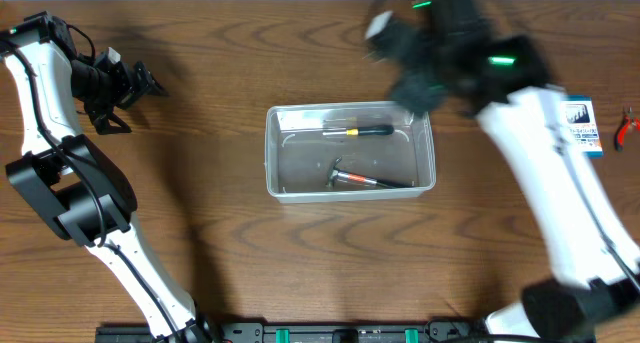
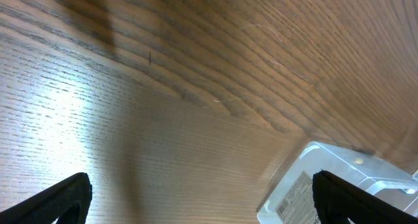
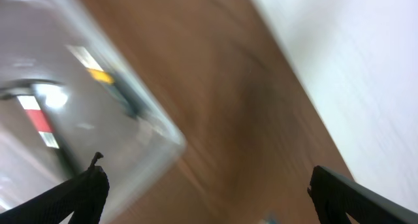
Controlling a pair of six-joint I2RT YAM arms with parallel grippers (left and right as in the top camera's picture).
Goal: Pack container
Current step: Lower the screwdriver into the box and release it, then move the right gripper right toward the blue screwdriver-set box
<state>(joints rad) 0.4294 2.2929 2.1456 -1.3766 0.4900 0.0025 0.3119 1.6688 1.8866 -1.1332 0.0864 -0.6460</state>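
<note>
The left gripper (image 1: 135, 83) sits at the far left of the table (image 1: 200, 43), well apart from the container. In the left wrist view its fingers (image 2: 59, 201) stand wide apart with bare wood and a corner of the container showing between them, so it is idle and holds nothing.

The clear container (image 1: 275, 153) rests in the middle of the table. 2 tools lie inside it. A screwdriver (image 1: 358, 131) with a yellow-and-black handle lies along the far wall. What looks like a small hammer (image 1: 365, 180) lies by the near wall.

The right arm (image 1: 540, 133) reaches in over the container's far right corner and is smeared by motion blur. The right gripper (image 3: 209, 198) has its jaws spread wide with nothing between them. The tub's corner shows at the left of that view.

At the far right edge, red-handled pliers (image 1: 627, 126) lie on the table, outside the tub.

Judging from this, packing is partly done, and the right hand is empty between a drop and the next pick. The next move calls for swinging right to the pliers and lining the open jaws across the handles. The gripper should then close firmly before lifting.
</note>
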